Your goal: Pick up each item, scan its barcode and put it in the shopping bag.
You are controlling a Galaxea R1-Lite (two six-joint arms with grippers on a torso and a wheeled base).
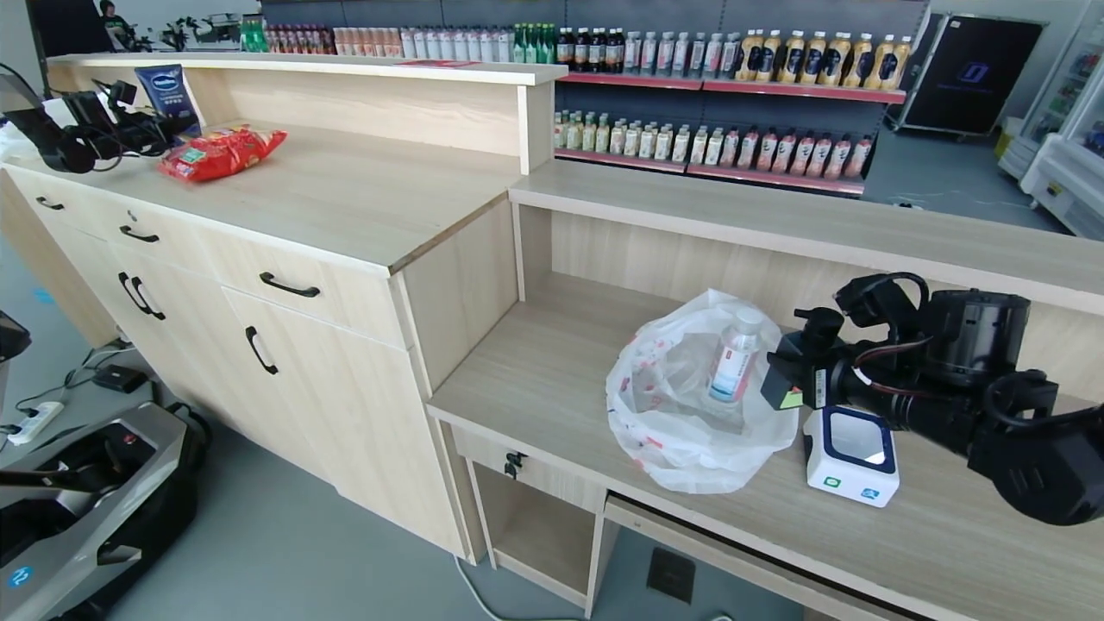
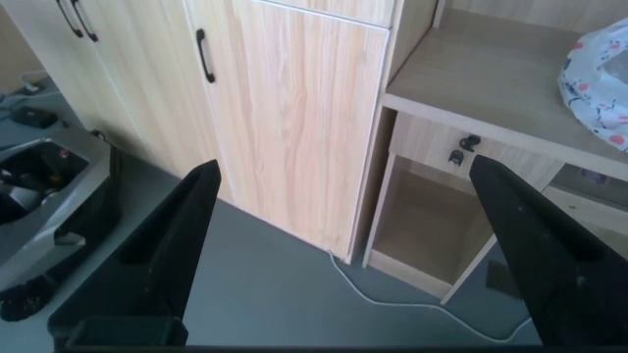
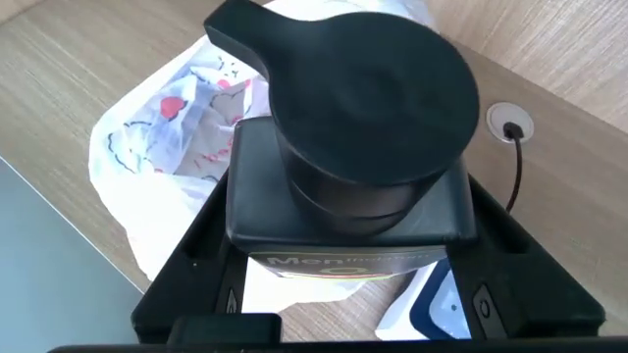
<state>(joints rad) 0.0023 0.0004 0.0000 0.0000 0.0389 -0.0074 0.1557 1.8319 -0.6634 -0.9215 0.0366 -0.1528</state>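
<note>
OK, low table [image 1: 535, 371] carries the shopping bag [image 1: 681, 431], mouth open, slumped toward the front edge. Upper table [image 1: 345, 190] stands left of the bag.

Right gripper [image 1: 798, 375] hangs just beside the bag's right side, jaws clamped on a dark bottle [image 3: 348, 211] w/ black cap. It's held over the scanner [image 1: 849, 453], which sits just right of the bag.

Left gripper [image 2: 343, 172] is well left of the bag, facing a cupboard door [image 2: 285, 118]. Jaws spread wide, nothing btwn them.

Red snack pack [image 1: 220, 151] lies far left of the bag on the upper table, untouched. Clear bottle [image 1: 733, 358] is already inside the bag.

Looks like the scan step for the dark bottle. Next: straight over the bag's mouth & let go. Can't tell which face has the barcode.
</note>
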